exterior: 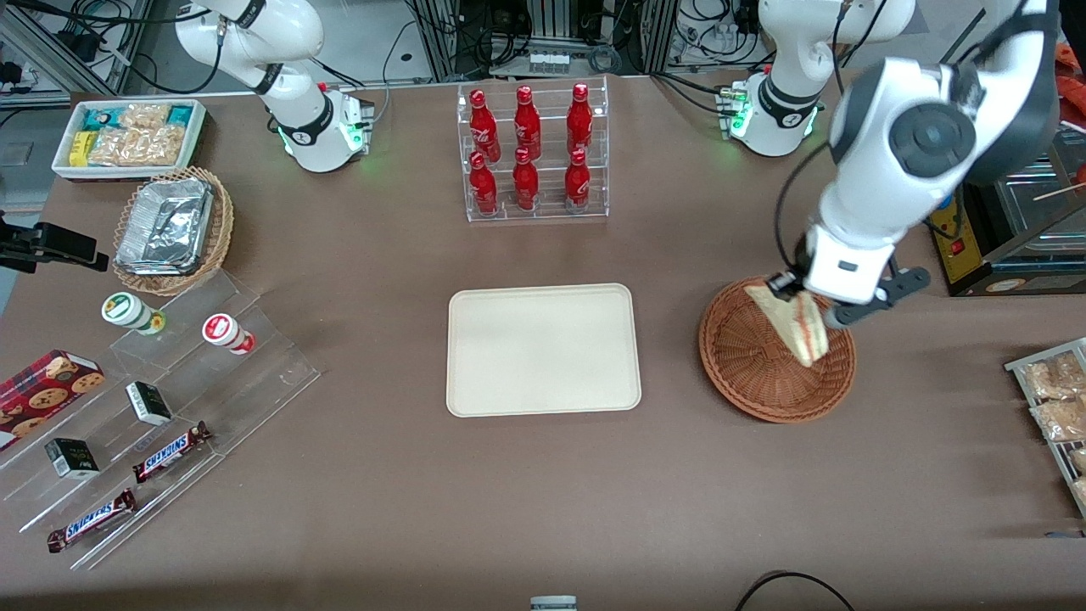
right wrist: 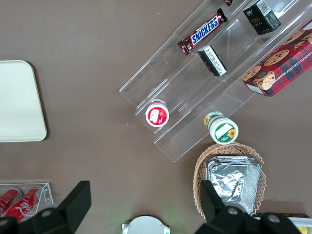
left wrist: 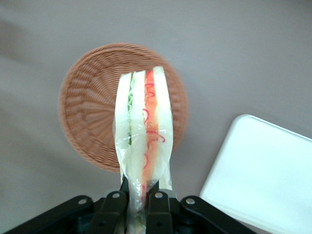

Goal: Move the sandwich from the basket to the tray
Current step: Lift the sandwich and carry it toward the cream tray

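Hanging above the basket (left wrist: 97,112) in a slippery clear wrap, the sandwich (left wrist: 144,131) looks light and squashy, so the end effector (left wrist: 138,197), clamped on its narrow end, probably needs gentle pressure toward the tray (exterior: 543,350).

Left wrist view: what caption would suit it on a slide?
Black gripper shut on plastic-wrapped triangular sandwich, held above the round reddish-brown wicker basket, cream tray beside.
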Available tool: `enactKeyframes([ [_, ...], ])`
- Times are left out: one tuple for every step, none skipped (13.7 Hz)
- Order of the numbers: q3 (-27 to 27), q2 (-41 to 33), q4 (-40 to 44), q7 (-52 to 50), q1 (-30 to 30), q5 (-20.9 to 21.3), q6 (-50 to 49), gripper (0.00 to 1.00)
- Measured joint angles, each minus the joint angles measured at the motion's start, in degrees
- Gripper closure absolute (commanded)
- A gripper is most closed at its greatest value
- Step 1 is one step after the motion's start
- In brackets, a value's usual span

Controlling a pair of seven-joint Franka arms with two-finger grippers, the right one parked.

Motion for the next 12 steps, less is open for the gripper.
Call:
enactKeyframes([
  [-2.9,1.9,2.2,0.0,-0.2,0.0,-0.1,1.0],
  [-5.6,4.1,3.8,0.0,-0.4,0.0,-0.1,1.0],
  [-7.9,6.4,5.2,0.0,-0.8,0.0,0.0,1.0],
  [-9.6,8.9,6.6,0.0,-1.7,0.0,0.1,1.0],
  [-10.6,11.4,7.9,0.0,-3.2,0.0,0.6,1.0],
  [-10.9,14.2,9.4,0.0,-5.2,0.0,1.5,1.0],
  [-11.0,17.1,11.2,0.0,-7.3,0.0,2.5,1.0],
  [-11.0,20.1,12.9,0.0,-9.2,0.1,3.8,1.0],
  [-11.0,23.0,14.6,-0.1,-11.1,0.3,5.5,1.0],
  [-11.0,25.6,15.9,-0.2,-12.8,1.0,7.4,1.0],
  [-11.0,27.9,16.9,-0.8,-14.4,2.0,9.2,1.0],
  [-11.0,29.7,17.4,-1.7,-15.9,3.1,10.9,1.0],
])
